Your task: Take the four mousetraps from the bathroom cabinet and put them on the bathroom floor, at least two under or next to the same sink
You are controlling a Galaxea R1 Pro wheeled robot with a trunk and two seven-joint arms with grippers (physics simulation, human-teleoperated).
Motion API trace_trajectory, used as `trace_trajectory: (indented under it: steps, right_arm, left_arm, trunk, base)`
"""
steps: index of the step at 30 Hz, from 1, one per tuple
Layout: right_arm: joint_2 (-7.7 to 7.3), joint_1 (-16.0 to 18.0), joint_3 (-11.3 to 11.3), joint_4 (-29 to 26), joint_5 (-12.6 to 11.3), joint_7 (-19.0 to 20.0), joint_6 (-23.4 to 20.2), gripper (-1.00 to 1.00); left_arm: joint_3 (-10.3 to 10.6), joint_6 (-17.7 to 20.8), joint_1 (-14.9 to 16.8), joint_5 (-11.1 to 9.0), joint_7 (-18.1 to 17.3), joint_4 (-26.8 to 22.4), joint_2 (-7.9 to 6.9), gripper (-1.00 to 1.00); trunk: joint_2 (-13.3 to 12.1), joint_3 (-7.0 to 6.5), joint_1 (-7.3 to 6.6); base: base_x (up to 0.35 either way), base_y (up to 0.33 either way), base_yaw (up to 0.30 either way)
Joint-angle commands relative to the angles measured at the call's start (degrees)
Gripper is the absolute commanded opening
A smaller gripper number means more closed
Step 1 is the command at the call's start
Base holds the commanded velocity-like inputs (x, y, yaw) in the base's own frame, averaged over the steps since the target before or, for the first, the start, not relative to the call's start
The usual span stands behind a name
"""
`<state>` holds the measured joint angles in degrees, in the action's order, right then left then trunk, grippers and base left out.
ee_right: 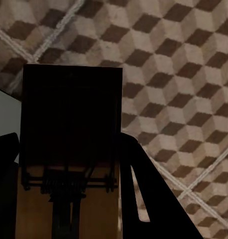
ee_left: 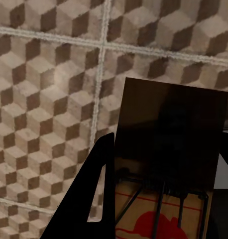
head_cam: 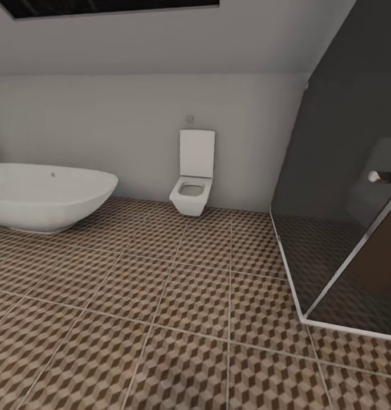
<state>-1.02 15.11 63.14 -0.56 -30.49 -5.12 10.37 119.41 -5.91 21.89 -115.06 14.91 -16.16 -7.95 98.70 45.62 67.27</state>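
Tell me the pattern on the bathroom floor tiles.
Brown, beige and cream cubes on the bathroom floor, clearest in the wrist views.

Bathroom w/ plain white back wall [head_cam: 104, 119], sloped ceiling above; dark window strip [head_cam: 115, 5] at very top. Square white wall-hung toilet [head_cam: 191, 196] w/ lid up, against that wall. Oval white bathtub [head_cam: 47, 196] well left of toilet, standing on floor. Glass shower [head_cam: 343, 228] w/ dark panels, chrome frame & handle, right of toilet. Cube-pattern tile floor [head_cam: 161, 307], brown/beige/cream, pale grout, runs fwd from toilet. Light even, soft.
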Motion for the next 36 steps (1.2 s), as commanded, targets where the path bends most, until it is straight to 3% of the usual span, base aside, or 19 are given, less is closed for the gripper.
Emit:
trace_trajectory:
  steps: [1, 9, 16, 36]
  right_arm:
    - [0.01, 0.0, 0.5, -0.1, -0.6, -0.2, 0.1, -1.00]
    - [-0.04, 0.0, 0.5, -0.1, -0.7, -0.2, 0.1, -1.00]
    - [-0.04, 0.0, 0.5, -0.1, -0.7, -0.2, 0.2, -1.00]
    - [0.00, 0.0, 0.5, -0.1, -0.7, -0.2, 0.2, -1.00]
  left_arm:
    - [0.5, -0.4, 0.1, -0.3, 0.5, -0.3, -0.05, -1.00]
    - [0.5, -0.3, 0.1, -0.3, 0.5, -0.3, -0.05, -1.00]
    - [0.5, -0.3, 0.1, -0.3, 0.9, -0.3, -0.04, -1.00]
    - [0.5, -0.3, 0.1, -0.3, 1.0, -0.3, 0.04, -1.00]
  trunk:
    - [0.0, 0.05, 0.02]
    - [0.0, 0.05, 0.02]
    - [0.0, 0.05, 0.02]
    - [0.0, 0.05, 0.02]
  base:
    - [0.304, 0.000, 0.004]
    - [0.331, 0.000, 0.019]
    - [0.295, 0.000, 0.248]
    - [0.013, 0.000, 0.286]
